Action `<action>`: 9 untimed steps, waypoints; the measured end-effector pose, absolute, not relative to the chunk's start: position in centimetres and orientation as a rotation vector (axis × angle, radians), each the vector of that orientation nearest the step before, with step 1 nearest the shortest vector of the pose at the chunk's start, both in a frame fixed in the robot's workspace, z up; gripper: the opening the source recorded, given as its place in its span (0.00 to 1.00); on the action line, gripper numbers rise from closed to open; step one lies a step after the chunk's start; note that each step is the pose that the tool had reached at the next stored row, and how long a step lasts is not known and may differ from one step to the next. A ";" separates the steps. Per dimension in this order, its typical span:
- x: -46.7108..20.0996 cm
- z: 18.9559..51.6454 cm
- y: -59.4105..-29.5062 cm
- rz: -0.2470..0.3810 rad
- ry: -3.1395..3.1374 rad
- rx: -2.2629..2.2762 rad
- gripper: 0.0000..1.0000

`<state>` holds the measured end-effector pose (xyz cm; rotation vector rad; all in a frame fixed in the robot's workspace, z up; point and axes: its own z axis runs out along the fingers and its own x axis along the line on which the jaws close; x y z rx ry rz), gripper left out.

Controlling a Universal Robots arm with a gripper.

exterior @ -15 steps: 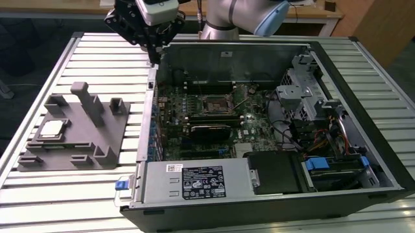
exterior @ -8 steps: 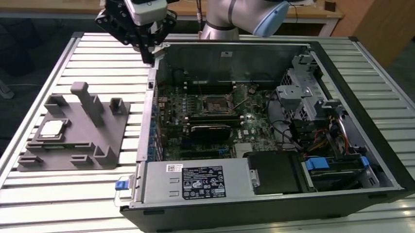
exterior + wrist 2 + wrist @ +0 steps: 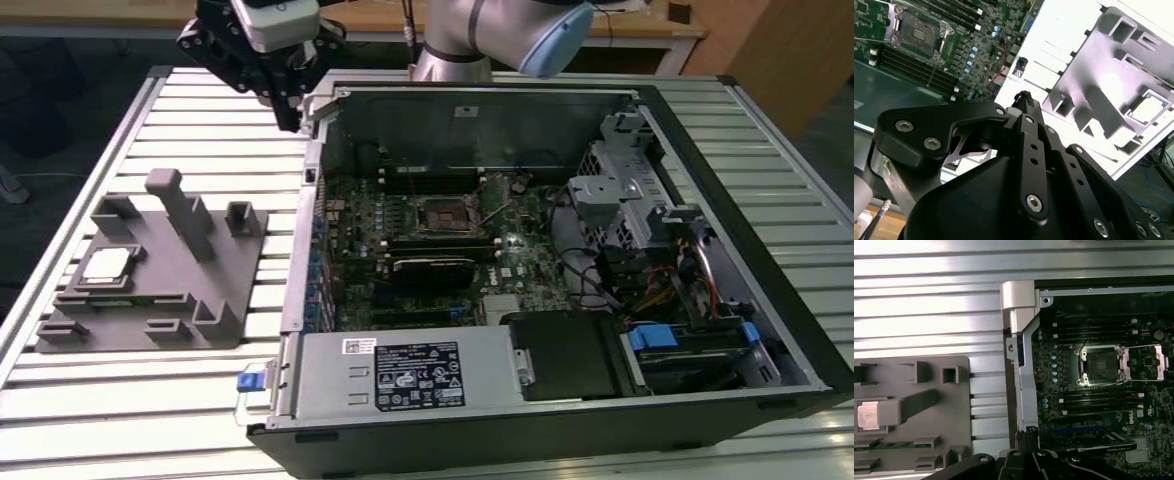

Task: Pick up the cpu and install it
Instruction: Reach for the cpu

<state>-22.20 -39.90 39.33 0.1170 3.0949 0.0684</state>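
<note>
My gripper (image 3: 288, 120) pinched closed, empty; cpu (image 3: 107, 264) well apart from it.
Judged light, stiff, fragile; I'd grip opposite edges.

At the exterior view's left the cpu (image 3: 107, 265) is showing silver-grey with a paler rim; the block (image 3: 200, 300) is showing matt grey; the table (image 3: 160, 130) is running in pale ribbed stripes. The motherboard (image 3: 354, 250) is showing dark green; the case (image 3: 781, 270) and gripper (image 3: 287, 110) are showing black.

exterior view: high over desk (image 3: 80, 420) | first wrist view: straight down | second wrist view: slanted past pincer (image 3: 1024, 97) | both wrist views share motherboard (image 3: 1054, 380)
</note>
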 end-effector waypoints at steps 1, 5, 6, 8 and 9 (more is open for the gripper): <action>-22.4 39.3 -39.9 0.068 3.095 0.117 0.11; -23.2 39.3 -39.9 0.068 3.093 0.117 0.11; -23.4 39.3 -39.9 0.068 3.093 0.117 0.11; -23.9 39.3 -39.9 0.069 3.092 0.117 0.11; -24.1 39.3 -39.9 0.069 3.092 0.117 0.11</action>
